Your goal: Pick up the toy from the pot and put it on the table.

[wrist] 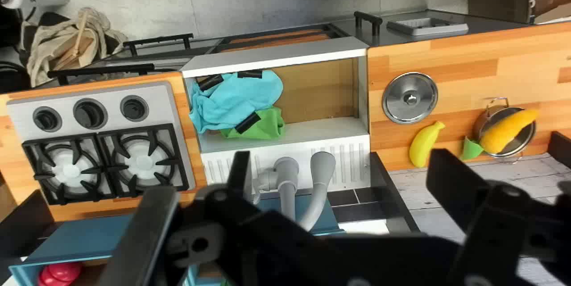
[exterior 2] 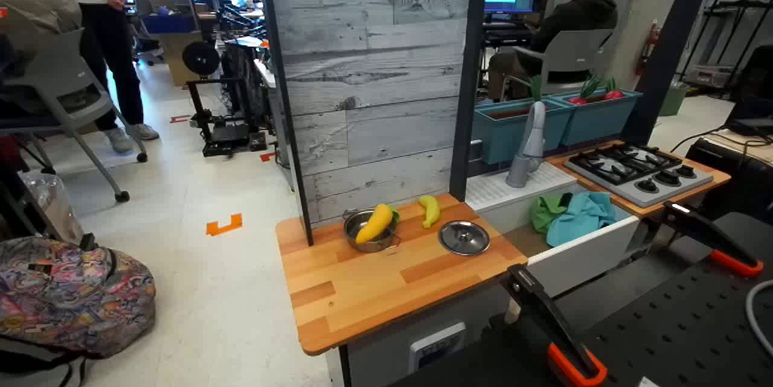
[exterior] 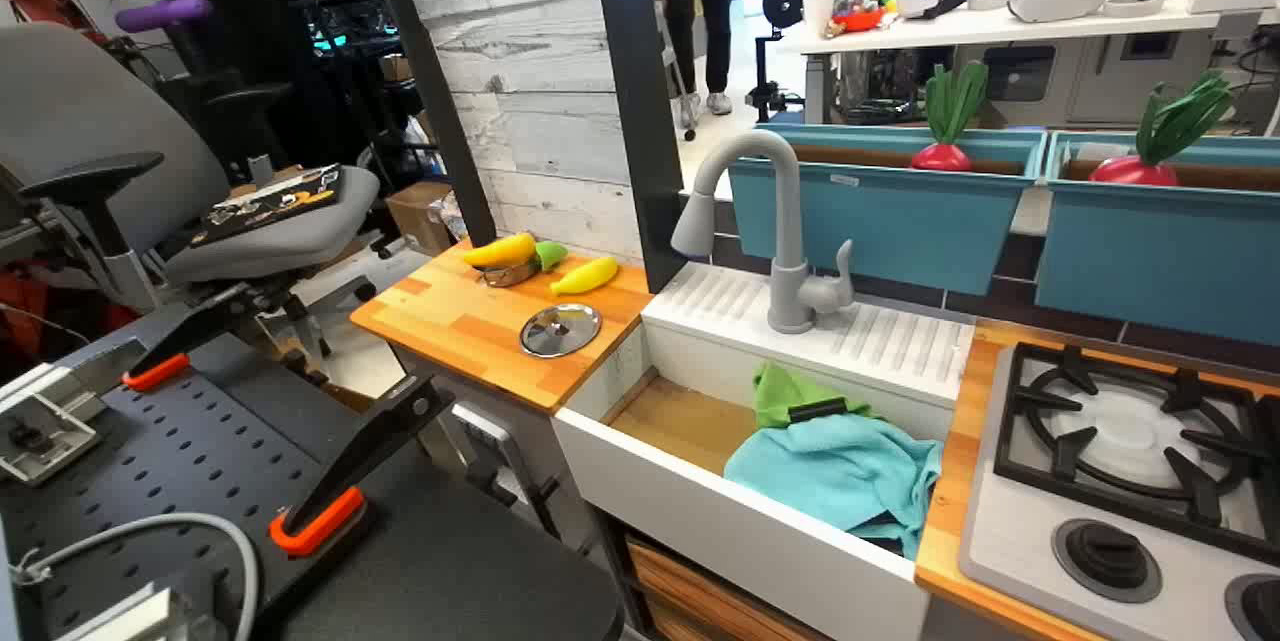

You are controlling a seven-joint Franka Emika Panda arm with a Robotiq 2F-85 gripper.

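Observation:
The toy (exterior: 503, 249) is a yellow-orange play-food piece. It rests in the small metal pot (exterior 2: 368, 246), sticking out over the rim, in both exterior views (exterior 2: 375, 223). A green piece (wrist: 471, 148) shows at its end; I cannot tell if it is attached. The toy also shows in the wrist view (wrist: 508, 132) at the right. The pot stands on the wooden table (exterior 2: 386, 281), near the plank wall. My gripper (wrist: 341, 156) is open with nothing between its fingers, high above the scene, with the faucet and sink back seen between the fingers. It is outside the first exterior view but shows at the top right edge of the second.
A yellow banana (exterior 2: 430, 212) and a metal lid (exterior 2: 464, 237) lie on the table beside the pot. The white sink (exterior: 740, 551) holds blue and green cloths (exterior: 840, 461). A grey faucet (exterior: 790, 221) rises behind it. A stove (exterior: 1130, 421) and blue planters (exterior: 880, 201) stand beyond.

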